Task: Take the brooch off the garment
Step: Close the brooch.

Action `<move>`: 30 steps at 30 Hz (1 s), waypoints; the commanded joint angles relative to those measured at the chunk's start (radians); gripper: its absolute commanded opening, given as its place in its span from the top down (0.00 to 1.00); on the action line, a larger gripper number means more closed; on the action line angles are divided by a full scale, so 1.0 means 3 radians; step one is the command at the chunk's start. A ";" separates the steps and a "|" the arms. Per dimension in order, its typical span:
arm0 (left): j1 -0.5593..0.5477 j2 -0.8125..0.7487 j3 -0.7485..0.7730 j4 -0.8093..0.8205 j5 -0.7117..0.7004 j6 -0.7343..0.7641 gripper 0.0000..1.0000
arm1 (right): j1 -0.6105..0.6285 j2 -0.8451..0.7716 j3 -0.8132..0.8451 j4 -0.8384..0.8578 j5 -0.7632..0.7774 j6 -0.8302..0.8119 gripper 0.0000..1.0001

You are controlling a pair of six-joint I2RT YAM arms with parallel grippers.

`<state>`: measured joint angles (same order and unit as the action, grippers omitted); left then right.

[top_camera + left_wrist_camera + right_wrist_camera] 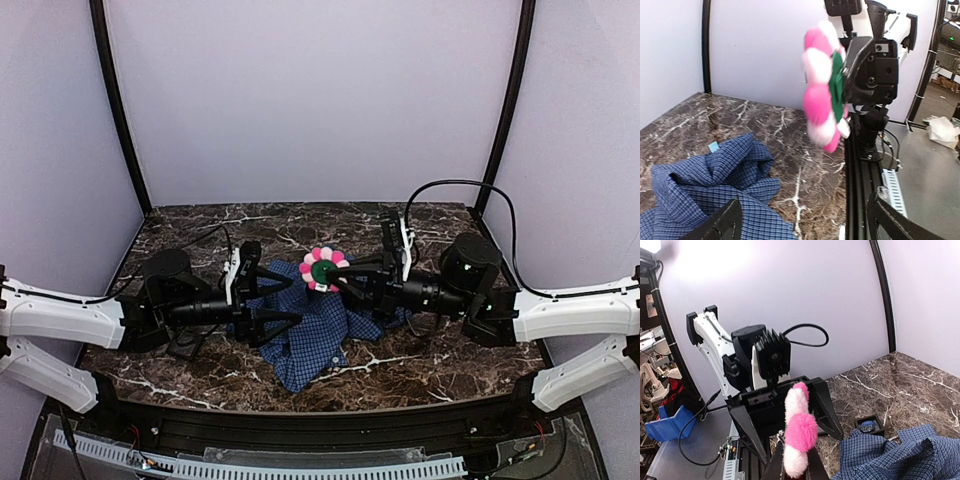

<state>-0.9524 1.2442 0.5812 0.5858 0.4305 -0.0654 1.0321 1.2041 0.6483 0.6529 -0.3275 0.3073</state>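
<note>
The brooch [323, 268], a fluffy pink-and-white flower with a green centre, hangs in the air above the garment [305, 335], apart from the cloth. My right gripper [337, 279] is shut on the brooch's lower edge. In the right wrist view the brooch [800, 432] stands between my fingers [775, 465]. My left gripper [292, 296] is open over the blue checked garment [715, 185], with nothing between its jaws. From the left wrist, the brooch [822, 85] is seen edge-on in the right gripper [840, 92], and a light-blue tag [714, 146] shows on the cloth.
A small black square tray [870, 424] sits on the marble table beside the garment [895, 455]; it also shows under the left arm [185, 345]. The black frame rail [860, 170] runs along the table's near edge. Lilac walls enclose the back and sides.
</note>
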 commanded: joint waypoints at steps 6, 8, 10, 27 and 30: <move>-0.0037 0.0210 -0.0174 0.0920 -0.0741 0.0483 0.12 | -0.0012 0.0030 0.0022 0.0650 -0.0130 0.0340 1.00; -0.0040 0.0262 -0.0127 0.0954 -0.0710 0.0502 0.12 | -0.0008 0.0051 0.0031 0.0696 -0.0161 0.0374 1.00; -0.0052 0.0319 -0.0066 0.0971 -0.0682 0.0515 0.12 | -0.0004 0.0082 0.0037 0.0730 -0.0174 0.0401 1.00; -0.0192 0.0621 0.0325 0.1014 -0.0404 0.0503 0.11 | -0.0002 0.0169 -0.0003 0.0890 -0.0210 0.0532 1.00; -0.0232 0.0653 0.0374 0.1013 -0.0391 0.0514 0.11 | -0.0004 0.0153 -0.0030 0.0891 -0.0167 0.0533 1.00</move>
<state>-1.0061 1.4322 0.6621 0.8894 0.2958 0.0731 1.0321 1.2514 0.6483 0.8764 -0.3786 0.4568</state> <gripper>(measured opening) 0.894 0.069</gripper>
